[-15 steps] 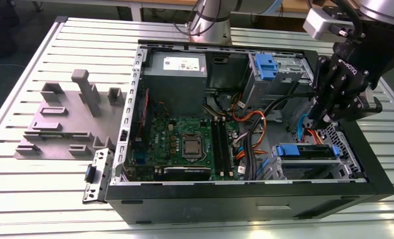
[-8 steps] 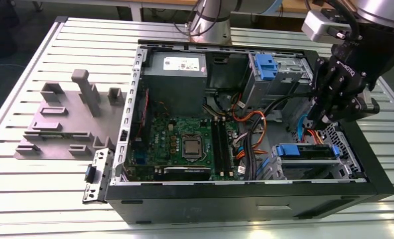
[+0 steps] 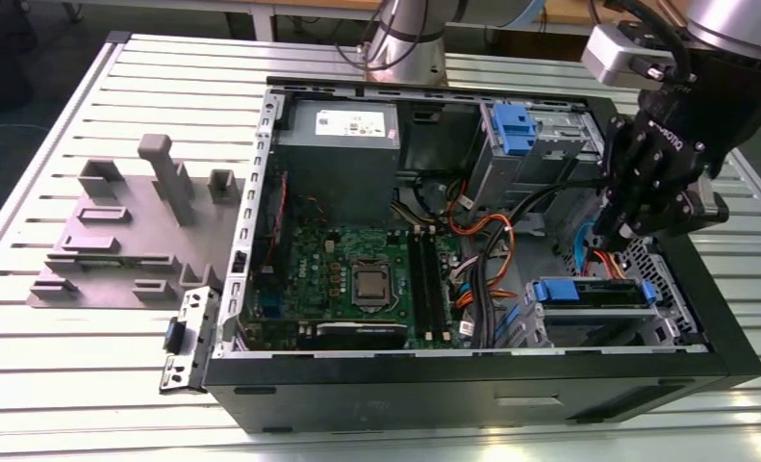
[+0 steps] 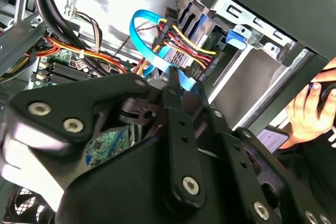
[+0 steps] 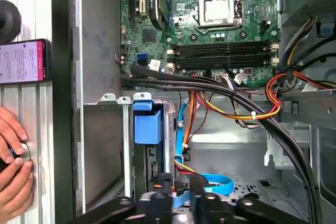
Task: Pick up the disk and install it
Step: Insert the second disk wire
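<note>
In the exterior view the disk (image 3: pixel 575 292) sits in the bay at the case's (image 3: pixel 457 385) 4 o'clock corner, the gripper (image 3: pixel 621 231) close at its 1 o'clock, width I cannot tell; it is likely stiff, dense and shock-sensitive, best gripped by its blue carrier edges.

A: How's the light?

B: Bright and even from overhead. The ribbed counter (image 3: pixel 72 125) glares near white in the exterior view, and the open computer case (image 3: pixel 483 390) throws little shadow beyond its dark interior.

A: Any blur?

B: In the second wrist view the gripper (image 4: pixel 173 85) is close and soft, with highlights on its screws. The motherboard (image 5: pixel 210 19) is sharp in the first wrist view.
</note>
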`<control>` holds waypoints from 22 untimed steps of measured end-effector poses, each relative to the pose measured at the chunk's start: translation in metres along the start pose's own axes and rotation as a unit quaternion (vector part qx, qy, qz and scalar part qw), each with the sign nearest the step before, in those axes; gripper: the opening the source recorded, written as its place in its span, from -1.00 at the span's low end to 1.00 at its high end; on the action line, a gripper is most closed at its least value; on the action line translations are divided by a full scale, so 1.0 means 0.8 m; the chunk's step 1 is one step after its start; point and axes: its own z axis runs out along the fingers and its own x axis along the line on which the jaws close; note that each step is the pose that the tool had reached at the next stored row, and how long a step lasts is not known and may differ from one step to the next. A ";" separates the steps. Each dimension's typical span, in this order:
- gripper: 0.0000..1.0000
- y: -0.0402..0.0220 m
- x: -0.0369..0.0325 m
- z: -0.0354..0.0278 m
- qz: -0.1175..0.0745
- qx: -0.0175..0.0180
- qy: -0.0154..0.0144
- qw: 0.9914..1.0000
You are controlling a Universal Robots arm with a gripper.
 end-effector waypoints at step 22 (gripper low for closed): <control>-0.68 0.0012 0.0001 0.0097 -0.038 0.006 -0.001 0.999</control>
